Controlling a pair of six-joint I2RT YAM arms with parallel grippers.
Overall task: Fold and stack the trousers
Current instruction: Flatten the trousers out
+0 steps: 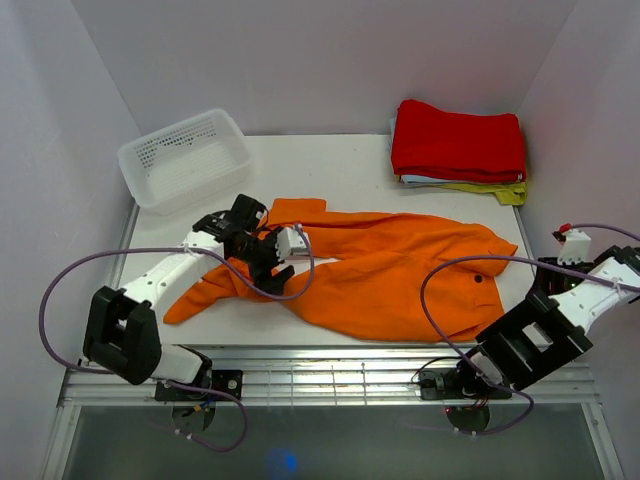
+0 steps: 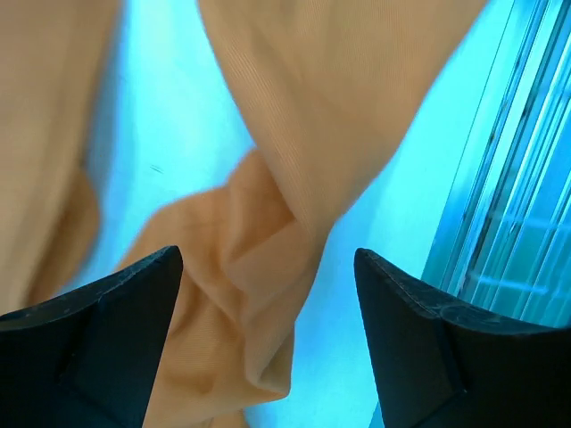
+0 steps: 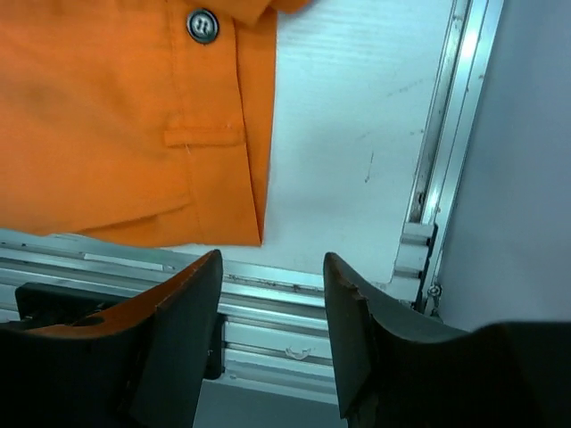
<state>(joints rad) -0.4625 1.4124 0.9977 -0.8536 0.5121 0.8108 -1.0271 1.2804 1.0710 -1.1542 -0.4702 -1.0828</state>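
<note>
The orange trousers (image 1: 390, 270) lie spread across the table, waist to the right with a dark button (image 1: 479, 279), legs running left. My left gripper (image 1: 278, 262) is open, hovering over the twisted near leg (image 2: 259, 267), with nothing between the fingers. My right gripper (image 3: 272, 294) is open and empty near the table's right front edge, beside the waistband corner (image 3: 223, 187) and button (image 3: 202, 25). In the top view its fingers are hidden behind the arm.
A white perforated basket (image 1: 186, 160) stands at the back left. A stack of folded cloths, red on top (image 1: 458, 140), sits at the back right. The metal rail (image 1: 340, 375) runs along the front edge. Purple walls close in both sides.
</note>
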